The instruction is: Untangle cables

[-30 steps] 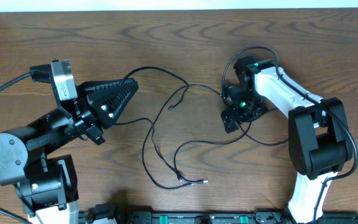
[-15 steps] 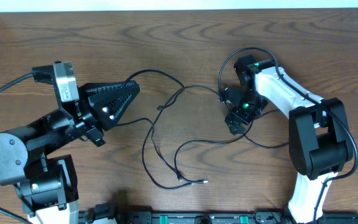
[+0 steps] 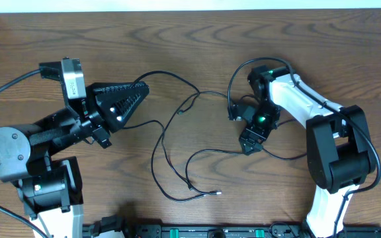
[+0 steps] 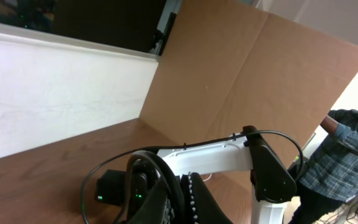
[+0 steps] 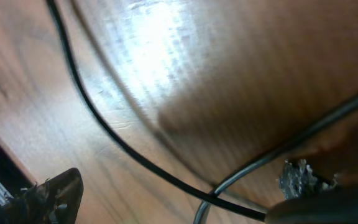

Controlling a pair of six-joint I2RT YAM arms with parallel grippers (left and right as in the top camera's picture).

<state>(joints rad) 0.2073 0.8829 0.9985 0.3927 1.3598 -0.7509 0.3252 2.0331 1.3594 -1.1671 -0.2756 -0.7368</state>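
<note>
While the table is surveyed from overhead, arms counted: two, one at each side, each with one gripper.
Left gripper: jaws fully closed, the ribbed fingers pressed together and pointing towards the table's middle. One thin black cord is seen running up to the fingertips; whether it is nipped between them cannot be told.
Right gripper: jaws spread wide and pointing down at the wood; nothing is held. In the wrist view, two cords, one black and one greyish, are seen crossing on the table between the two fingers.
Cables: thin black cords lying in loose, overlapping loops on the table between the two grippers, reaching from the left fingertips across to the right gripper and forward towards the near edge. No firm count of separate cords can be made where they cross.
Plug ends: two counted lying free, one near the middle, one near the front edge.
</note>
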